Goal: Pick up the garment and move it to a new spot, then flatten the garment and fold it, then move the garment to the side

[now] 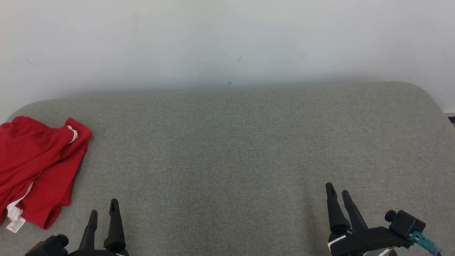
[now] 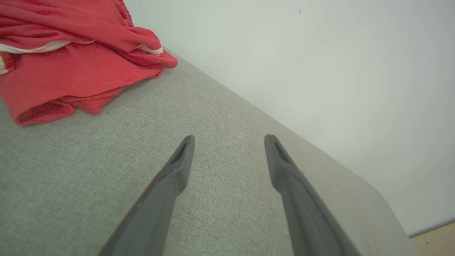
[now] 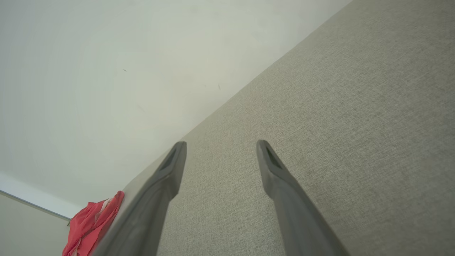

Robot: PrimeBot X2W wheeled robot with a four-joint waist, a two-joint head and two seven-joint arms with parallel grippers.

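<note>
Head view shows the red garment (image 1: pixel 39 167) lying crumpled at the left end of the grey padded surface (image 1: pixel 227 149), a white label at its near corner. My left jaws, just right of it at the near edge, and my right jaws, well apart at the near right, stand released, grasping nothing.

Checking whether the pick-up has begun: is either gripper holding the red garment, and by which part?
Nothing is held. The left gripper and right gripper are open above the grey cushion; the red garment lies crumpled at its left end, untouched.
</note>
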